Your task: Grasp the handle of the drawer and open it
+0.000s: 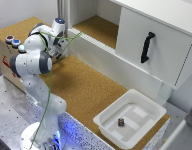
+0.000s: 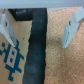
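Drawer (image 1: 156,37): one, with one black handle (image 1: 147,47); one tray (image 1: 130,119).

Cork top (image 1: 86,90) is covering the bench, metal plate (image 1: 11,107) w/ holes lying below, white wall (image 1: 16,10) standing behind.

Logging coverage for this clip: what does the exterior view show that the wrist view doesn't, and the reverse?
Only the exterior view shows the drawer, its black handle, the white tray and the arm's body. Only the wrist view shows the claw, open, close up, with a black strip beneath. Both show the cork surface and a cardboard box.
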You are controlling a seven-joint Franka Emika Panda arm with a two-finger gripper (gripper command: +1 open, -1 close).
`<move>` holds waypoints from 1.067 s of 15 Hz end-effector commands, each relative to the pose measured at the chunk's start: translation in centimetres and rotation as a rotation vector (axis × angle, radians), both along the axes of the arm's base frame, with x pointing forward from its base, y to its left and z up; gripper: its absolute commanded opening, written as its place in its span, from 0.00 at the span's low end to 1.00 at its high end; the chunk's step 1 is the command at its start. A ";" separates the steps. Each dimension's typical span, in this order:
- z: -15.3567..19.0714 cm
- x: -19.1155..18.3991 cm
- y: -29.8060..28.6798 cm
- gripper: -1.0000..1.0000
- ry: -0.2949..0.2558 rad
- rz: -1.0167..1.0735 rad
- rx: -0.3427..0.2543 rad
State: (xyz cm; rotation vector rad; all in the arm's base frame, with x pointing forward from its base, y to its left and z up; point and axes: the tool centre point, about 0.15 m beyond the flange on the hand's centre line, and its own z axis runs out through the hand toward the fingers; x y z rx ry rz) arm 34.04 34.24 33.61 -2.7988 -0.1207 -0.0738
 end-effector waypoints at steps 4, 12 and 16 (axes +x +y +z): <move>-2.7 -0.2 0.5 1.00 0.066 -0.053 0.194; -4.0 -0.8 1.1 1.00 0.116 -0.025 0.201; -4.3 -0.7 1.3 1.00 0.130 -0.017 0.201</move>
